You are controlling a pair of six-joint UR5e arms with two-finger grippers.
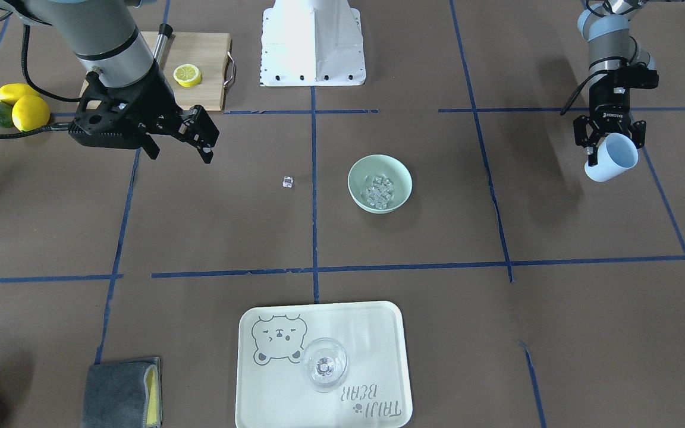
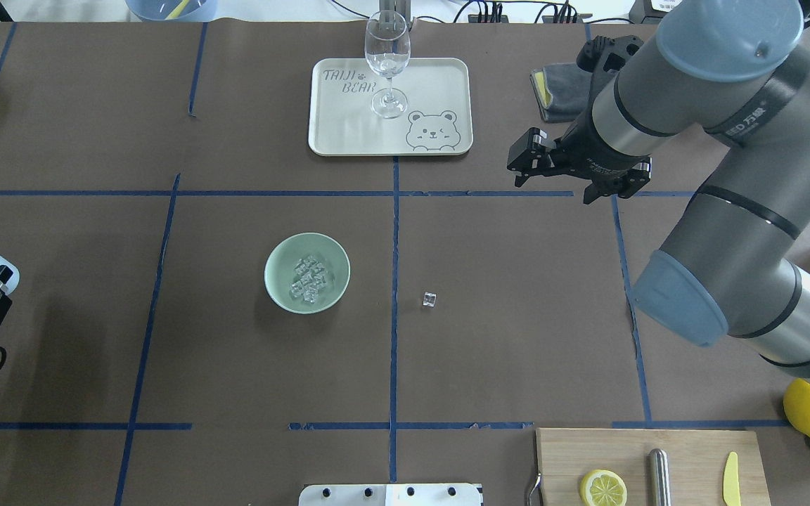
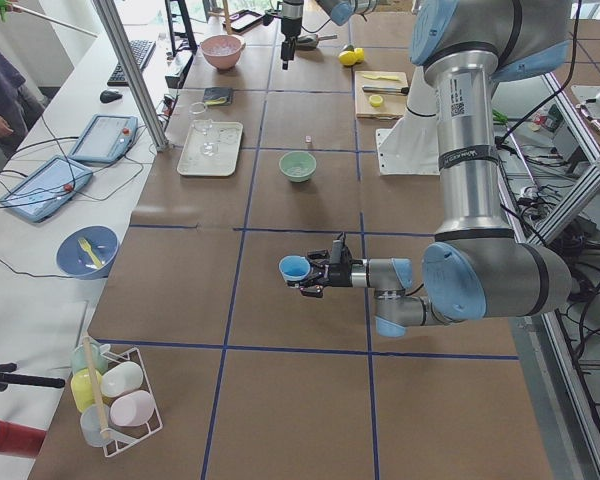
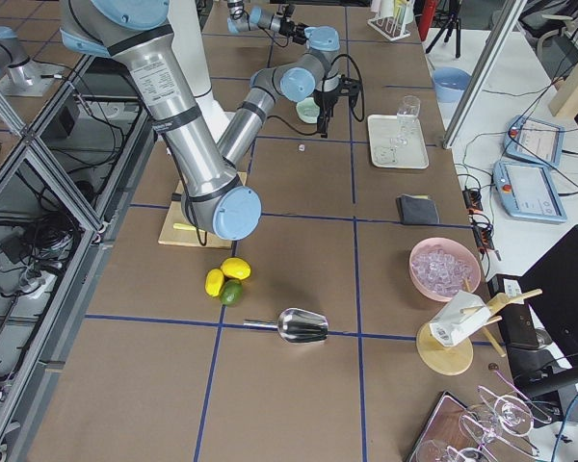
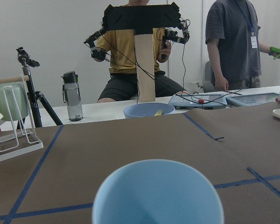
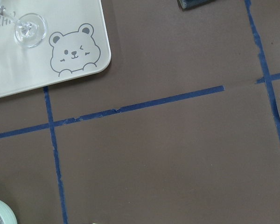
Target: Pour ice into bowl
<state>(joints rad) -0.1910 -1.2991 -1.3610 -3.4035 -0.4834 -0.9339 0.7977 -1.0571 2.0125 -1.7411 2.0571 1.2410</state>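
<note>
Matte mint-green round bowl (image 2: 275,263) mid-table w/ glassy clear ice (image 2: 310,277) heaped inside; stray cube (image 2: 429,299) at its 3 o'clock, overhead view. Left gripper (image 1: 610,142) clamped on smooth light-blue cup (image 1: 613,160), tipped. Right gripper (image 1: 181,151) fingers spread apart.

My table (image 1: 200,238), brown with blue tape lines, carries the bowl (image 1: 360,172), a stray ice cube (image 1: 287,182) near it, a tray (image 1: 372,333), a board (image 1: 209,59), lemons (image 1: 29,113) and a cloth (image 1: 116,395).

Ice (image 2: 309,280) in the bowl (image 2: 271,281), a stray cube (image 2: 429,300) to its right, glass (image 2: 387,63) on tray (image 2: 349,133) beyond.
</note>
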